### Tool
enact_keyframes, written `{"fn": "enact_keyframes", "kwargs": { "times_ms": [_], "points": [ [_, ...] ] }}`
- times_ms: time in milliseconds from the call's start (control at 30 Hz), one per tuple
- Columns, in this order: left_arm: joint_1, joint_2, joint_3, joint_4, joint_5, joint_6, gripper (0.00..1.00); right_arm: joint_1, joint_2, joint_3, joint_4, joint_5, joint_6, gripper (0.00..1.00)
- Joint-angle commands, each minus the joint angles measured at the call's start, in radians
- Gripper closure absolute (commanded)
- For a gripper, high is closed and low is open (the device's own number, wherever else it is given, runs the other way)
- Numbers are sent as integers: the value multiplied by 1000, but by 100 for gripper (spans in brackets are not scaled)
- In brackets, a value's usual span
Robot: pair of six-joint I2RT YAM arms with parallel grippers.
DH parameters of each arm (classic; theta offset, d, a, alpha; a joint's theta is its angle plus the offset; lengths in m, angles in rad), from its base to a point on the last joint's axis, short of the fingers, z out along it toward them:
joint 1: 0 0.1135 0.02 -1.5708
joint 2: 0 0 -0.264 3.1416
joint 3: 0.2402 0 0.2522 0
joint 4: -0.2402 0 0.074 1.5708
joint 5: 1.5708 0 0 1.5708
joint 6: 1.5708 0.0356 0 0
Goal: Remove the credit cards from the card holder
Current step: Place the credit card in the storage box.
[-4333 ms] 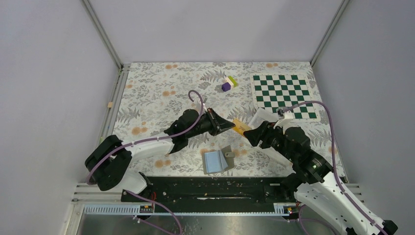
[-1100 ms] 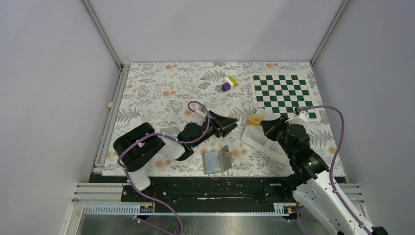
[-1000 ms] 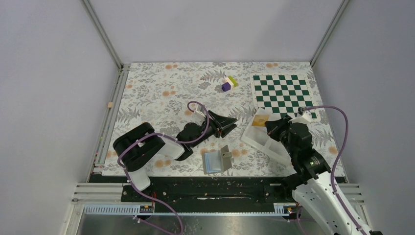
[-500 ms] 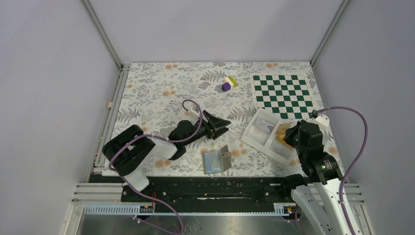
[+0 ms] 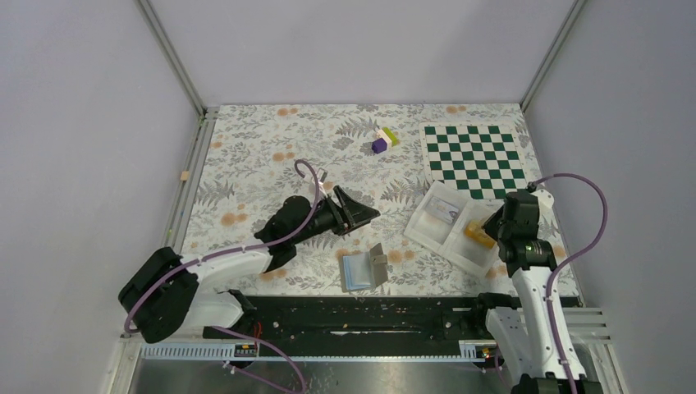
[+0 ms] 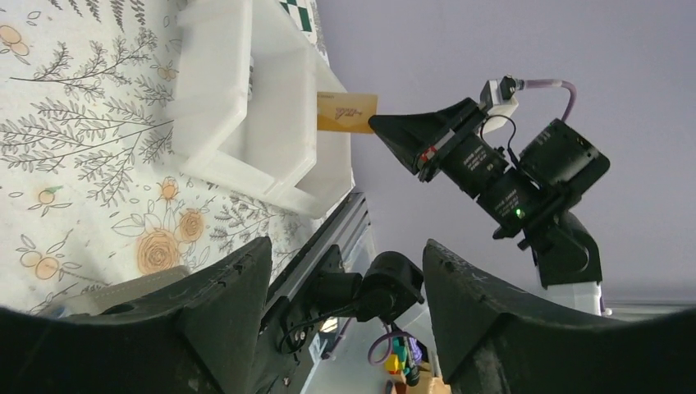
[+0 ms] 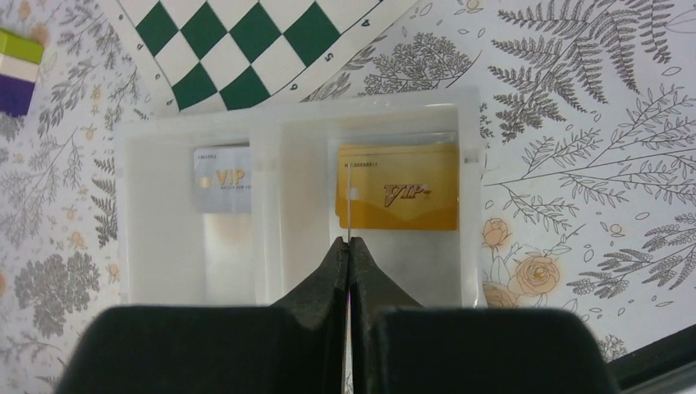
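Spread over the table, a floral cloth [image 5: 263,156]. Far right, lying flat, a green-and-white checkered mat [image 5: 472,156]; at its near edge, set askew, a white divided tray [image 5: 416,234]. Left of the mat, small purple, white and yellow-green blocks [image 5: 383,139], clustered.

Tabletop [image 5: 246,156]: matt floral-print cover, cloth or paper can't tell. Tray [image 7: 263,205]: milky semi-clear plastic, smooth w/ slight sheen. Gold card [image 7: 398,197] & silver card [image 7: 222,180] in it: smooth plastic, metallic-look print. Held gold card [image 6: 346,112] same finish, nipped in right pincer [image 7: 349,245], which is matt black plastic, as is left pincer [image 6: 346,246]. Card holder [image 5: 355,272]: matt, lt blue inside, grey outside; material unclear. Checker mat [image 5: 473,156]: flat, matt print. Frame rails [image 5: 172,57]: dull silver metal.
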State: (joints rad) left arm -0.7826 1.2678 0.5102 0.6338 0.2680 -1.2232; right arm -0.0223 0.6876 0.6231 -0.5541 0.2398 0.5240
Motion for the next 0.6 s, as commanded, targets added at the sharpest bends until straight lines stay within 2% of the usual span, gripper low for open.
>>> {"fn": "enact_keyframes", "kwargs": {
  "times_ms": [0, 133, 567],
  "points": [
    [3, -71, 33, -105, -18, 82, 33, -103, 37, -21, 129, -161, -41, 100],
    [2, -91, 36, -129, -30, 96, 33, -136, 74, -27, 159, -232, -67, 100],
    [3, -107, 16, -137, -50, 98, 32, -177, 151, -79, 289, -282, -101, 100]
  ]
}}
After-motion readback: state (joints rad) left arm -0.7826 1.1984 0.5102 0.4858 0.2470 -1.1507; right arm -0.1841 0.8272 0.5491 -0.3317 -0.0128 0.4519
